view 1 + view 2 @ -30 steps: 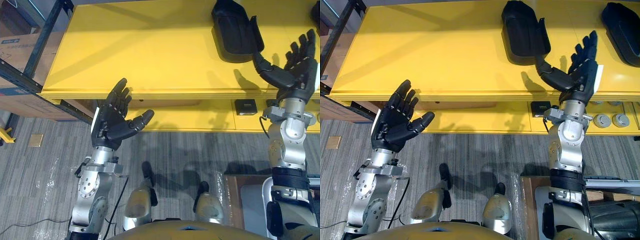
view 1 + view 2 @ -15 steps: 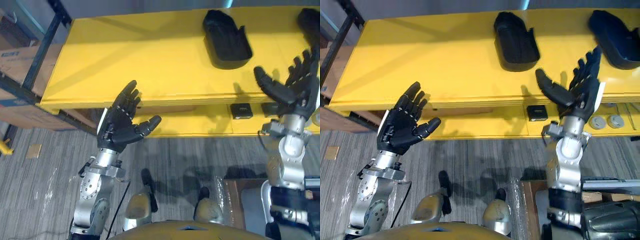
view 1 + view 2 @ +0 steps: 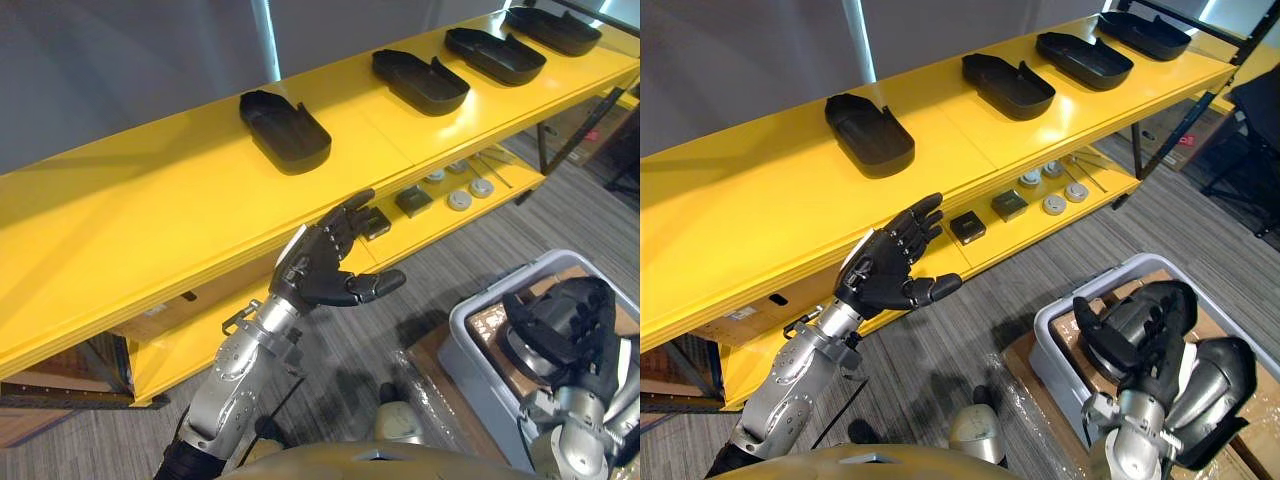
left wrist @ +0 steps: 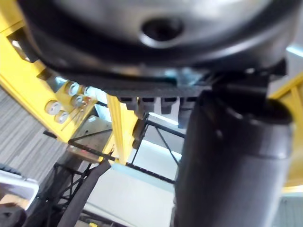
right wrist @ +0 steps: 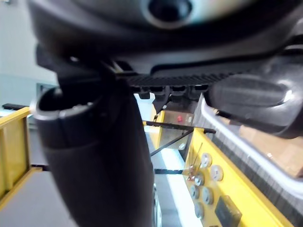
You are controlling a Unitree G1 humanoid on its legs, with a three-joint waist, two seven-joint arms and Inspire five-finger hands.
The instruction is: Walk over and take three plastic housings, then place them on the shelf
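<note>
Left eye view: the yellow shelf (image 3: pixel 120 230) carries four black plastic housings (image 3: pixel 285 130) along its top. A grey bin (image 3: pixel 470 330) at my lower right holds what seems another housing (image 3: pixel 1215 385). My left robot hand (image 3: pixel 315 265) is spread and empty by the shelf edge. My right robot hand (image 3: pixel 1135 335) hangs over the bin, fingers relaxed, empty.

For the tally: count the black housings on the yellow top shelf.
4, in a row on the yellow shelf: first housing near the left hand, then second housing, third housing and fourth housing toward the right end. More may lie beyond view.
</note>
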